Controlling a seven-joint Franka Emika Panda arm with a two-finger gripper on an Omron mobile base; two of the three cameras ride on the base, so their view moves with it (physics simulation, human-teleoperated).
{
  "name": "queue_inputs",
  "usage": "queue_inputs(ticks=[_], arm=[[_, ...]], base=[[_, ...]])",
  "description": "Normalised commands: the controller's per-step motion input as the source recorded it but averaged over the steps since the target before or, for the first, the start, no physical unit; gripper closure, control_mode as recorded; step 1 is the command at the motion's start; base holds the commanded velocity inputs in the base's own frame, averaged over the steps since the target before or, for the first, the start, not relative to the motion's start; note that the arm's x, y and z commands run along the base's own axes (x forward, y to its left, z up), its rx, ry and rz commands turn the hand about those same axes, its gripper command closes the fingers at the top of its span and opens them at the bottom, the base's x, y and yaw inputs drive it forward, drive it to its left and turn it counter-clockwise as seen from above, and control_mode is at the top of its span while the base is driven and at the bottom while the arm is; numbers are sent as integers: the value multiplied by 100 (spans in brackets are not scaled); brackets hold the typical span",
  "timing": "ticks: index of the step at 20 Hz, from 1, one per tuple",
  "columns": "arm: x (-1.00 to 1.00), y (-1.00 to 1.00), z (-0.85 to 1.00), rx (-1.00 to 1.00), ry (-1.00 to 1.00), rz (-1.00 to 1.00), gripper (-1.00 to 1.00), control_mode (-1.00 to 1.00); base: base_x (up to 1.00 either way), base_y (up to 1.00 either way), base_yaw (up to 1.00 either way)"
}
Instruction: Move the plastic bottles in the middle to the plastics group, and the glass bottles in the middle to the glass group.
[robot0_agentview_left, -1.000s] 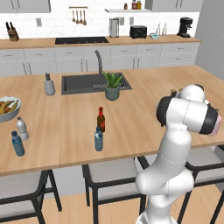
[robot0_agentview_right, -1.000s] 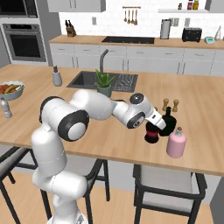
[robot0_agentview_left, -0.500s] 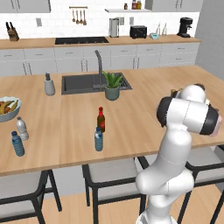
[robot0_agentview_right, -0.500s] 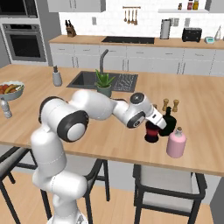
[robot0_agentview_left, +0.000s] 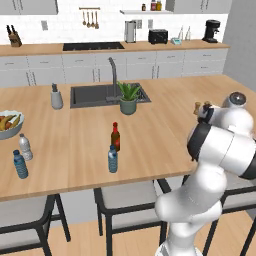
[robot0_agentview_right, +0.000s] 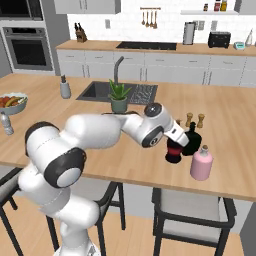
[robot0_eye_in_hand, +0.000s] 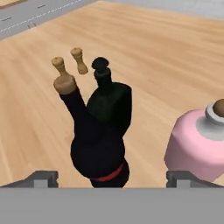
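A wooden kitchen tabletop (robot0_agentview_left: 75, 145). The claw (robot0_eye_in_hand: 111, 178), its jaws spread wide, stands over the black bottle with the red band, which stands just in front of the other black bottle, beside the pink bottle (robot0_eye_in_hand: 197, 144). This delivery looks done. Next, likely fetch the brown bottle (robot0_agentview_left: 115, 136) or blue bottle (robot0_agentview_left: 113, 159), both well left of the pink bottle.

Rising from lower left of the right base view, bent at a dark elbow, forearm reaching rightward to frame centre. Tool (robot0_agentview_right: 176, 145) low over the worktop, jaws spread wide, gripping nothing. In the hand view, fingertips (robot0_eye_in_hand: 43, 178) far apart at bottom corners.
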Motion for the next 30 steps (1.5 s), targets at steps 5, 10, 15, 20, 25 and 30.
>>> queue_inputs(ticks=[5, 10, 15, 20, 25, 30], arm=[[-83, 89, 14, -7, 8, 14, -100, -100], [-54, 100, 65, -14, 17, 31, -100, -100], [-48, 99, 92, -2, 24, 46, -100, -100], [-40, 100, 31, 0, 26, 65, -100, -100], [-20, 100, 4, 0, 15, 65, -100, -100], [-25, 100, 0, -2, -4, 28, -100, -100]], base=[[0, 0, 0], [0, 0, 0], [0, 0, 0], [0, 0, 0], [0, 0, 0], [0, 0, 0]])
